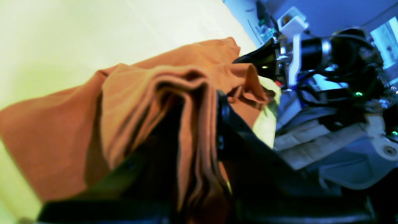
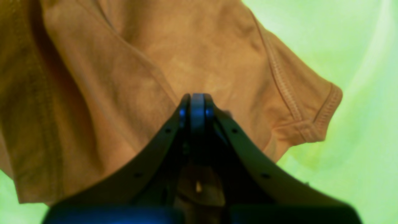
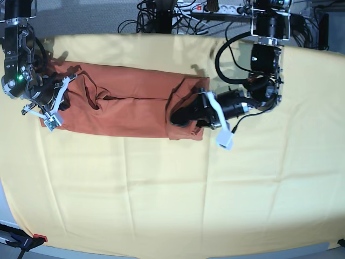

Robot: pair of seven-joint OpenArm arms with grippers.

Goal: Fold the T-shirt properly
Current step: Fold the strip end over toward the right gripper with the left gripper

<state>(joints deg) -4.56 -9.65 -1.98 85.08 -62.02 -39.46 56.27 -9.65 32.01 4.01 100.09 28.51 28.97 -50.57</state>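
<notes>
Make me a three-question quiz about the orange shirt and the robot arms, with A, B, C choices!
1. Where is the T-shirt?
A. Hanging off the table edge
B. Lying on the yellow cloth
C. Inside a basket

2. What colour is the T-shirt?
A. Rust orange
B. Blue
C. White

3. What is the left gripper doing?
A. Hanging open, far from the shirt
B. Holding a cable
C. Pinching a bunch of shirt fabric

Answers:
1. B, because the base view shows the shirt spread across the yellow cloth.
2. A, because every view shows orange fabric.
3. C, because the left wrist view shows folds of fabric gathered at the gripper. The right gripper also looks shut on the shirt near a sleeve.
</notes>
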